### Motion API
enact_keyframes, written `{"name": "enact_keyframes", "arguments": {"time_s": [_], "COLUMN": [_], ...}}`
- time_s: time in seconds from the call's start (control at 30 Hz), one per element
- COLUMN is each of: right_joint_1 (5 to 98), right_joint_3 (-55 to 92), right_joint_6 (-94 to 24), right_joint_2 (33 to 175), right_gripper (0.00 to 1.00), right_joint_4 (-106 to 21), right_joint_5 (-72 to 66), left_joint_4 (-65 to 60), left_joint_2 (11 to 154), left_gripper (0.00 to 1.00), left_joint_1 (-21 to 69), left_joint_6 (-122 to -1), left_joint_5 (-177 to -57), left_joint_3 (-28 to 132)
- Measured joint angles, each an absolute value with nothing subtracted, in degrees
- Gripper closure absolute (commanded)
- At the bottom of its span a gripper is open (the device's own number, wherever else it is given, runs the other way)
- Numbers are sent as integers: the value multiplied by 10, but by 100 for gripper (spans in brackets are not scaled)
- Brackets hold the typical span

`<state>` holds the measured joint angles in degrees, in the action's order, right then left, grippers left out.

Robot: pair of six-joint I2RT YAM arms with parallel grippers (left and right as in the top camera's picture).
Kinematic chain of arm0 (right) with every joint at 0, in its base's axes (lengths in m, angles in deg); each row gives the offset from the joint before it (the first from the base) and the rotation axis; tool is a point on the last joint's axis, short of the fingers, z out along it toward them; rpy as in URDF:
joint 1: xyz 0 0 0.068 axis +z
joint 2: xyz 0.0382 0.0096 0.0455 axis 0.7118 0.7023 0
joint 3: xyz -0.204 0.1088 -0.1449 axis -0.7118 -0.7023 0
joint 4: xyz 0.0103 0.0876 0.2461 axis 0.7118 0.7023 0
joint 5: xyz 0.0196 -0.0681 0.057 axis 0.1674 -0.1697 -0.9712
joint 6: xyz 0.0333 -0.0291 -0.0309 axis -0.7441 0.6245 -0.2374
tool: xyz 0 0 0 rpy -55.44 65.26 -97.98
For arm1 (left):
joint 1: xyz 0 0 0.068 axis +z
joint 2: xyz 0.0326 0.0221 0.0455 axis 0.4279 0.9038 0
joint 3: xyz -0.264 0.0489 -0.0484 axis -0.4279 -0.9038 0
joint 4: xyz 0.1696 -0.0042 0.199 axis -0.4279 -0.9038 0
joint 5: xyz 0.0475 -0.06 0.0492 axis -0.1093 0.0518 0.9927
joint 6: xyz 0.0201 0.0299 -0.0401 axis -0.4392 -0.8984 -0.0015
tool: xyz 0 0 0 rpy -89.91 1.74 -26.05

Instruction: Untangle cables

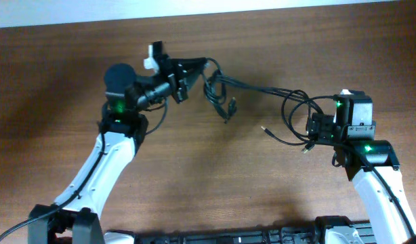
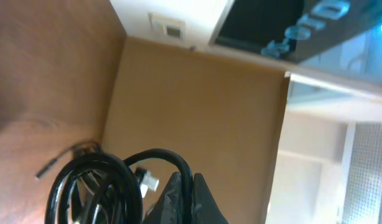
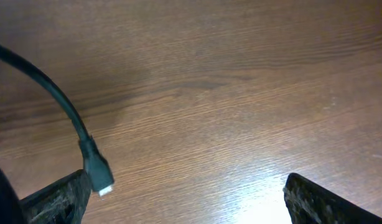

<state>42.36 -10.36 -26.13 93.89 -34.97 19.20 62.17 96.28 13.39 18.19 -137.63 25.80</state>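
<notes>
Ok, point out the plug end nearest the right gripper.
The plug beside a finger of the right gripper; the other plug ends lie farther off toward the left gripper.

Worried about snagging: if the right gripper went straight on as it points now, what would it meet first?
Likely the cable: its plug lies beside one finger of the open right gripper. Between the fingers only bare table shows ahead, so it might brush past; depth is unclear.

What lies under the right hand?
Beneath the open right hand is bare wooden table. One black cable curves in, its plug end beside one finger. The fingers cover whatever lies directly under them.
</notes>
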Motion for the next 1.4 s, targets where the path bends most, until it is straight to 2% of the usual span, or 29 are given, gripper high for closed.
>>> {"name": "enact_keyframes", "arguments": {"time_s": [0.27,0.43,0.73,1.13,1.27,1.4], "right_joint_1": [424,424,424,424,424,423], "right_joint_3": [-104,-104,-104,-104,-104,-104], "right_joint_6": [-255,-246,-96,-17,-28,-121], "right_joint_2": [939,939,939,931,918,918], "right_gripper": [1,1,2,1,1,1], "right_joint_4": [-352,-369,-383,-404,-412,-434], "right_joint_5": [171,119,-156,-393,-364,-186], "left_joint_4": [581,577,540,538,538,541], "left_joint_2": [963,963,963,963,963,963], "left_gripper": [100,100,100,100,100,100], "left_joint_1": [219,231,232,219,219,219], "left_joint_6": [125,57,-99,-213,-222,-226], "left_joint_5": [-1375,-1390,-1428,-1457,-1467,-1485], "left_joint_3": [258,258,258,258,258,258]}}
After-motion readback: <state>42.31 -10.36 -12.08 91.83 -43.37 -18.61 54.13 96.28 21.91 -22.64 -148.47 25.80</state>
